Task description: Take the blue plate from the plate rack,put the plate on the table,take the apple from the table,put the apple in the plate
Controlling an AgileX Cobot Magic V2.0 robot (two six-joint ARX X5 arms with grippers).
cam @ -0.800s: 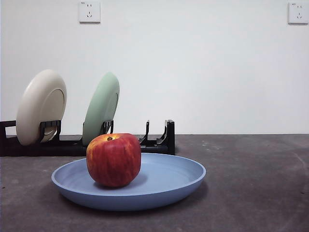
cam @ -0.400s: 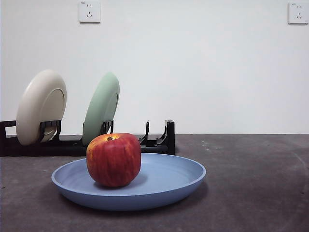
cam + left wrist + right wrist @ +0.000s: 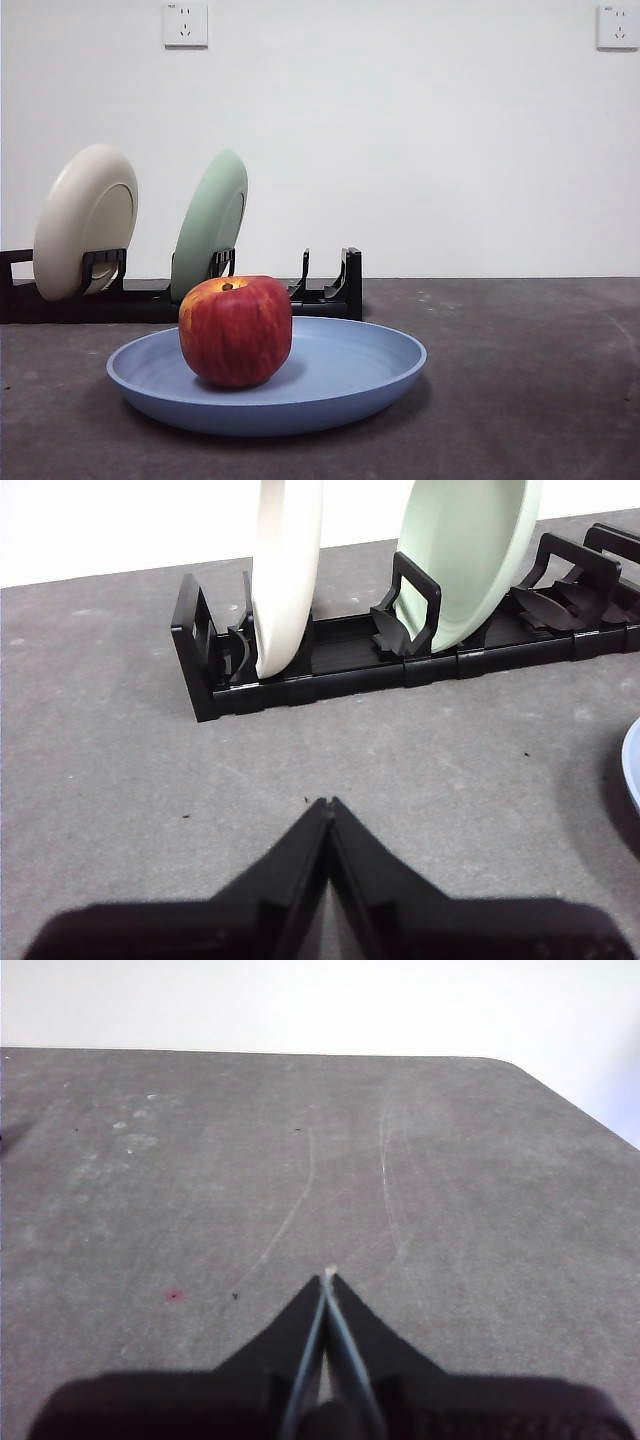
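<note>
The apple (image 3: 236, 331) sat in the blue plate (image 3: 340, 385), left of its middle, and the plate lay flat on the bench (image 3: 520, 380) just in front of the plate rack (image 3: 330, 290). A cream-white plate (image 3: 85, 220) and a pale green plate (image 3: 210, 222) stood tilted in the rack's slots. My left end effector (image 3: 328, 805) was closed and empty above bare bench near the rack. My right end effector (image 3: 327, 1278) was closed too, empty, over open bench.
</note>
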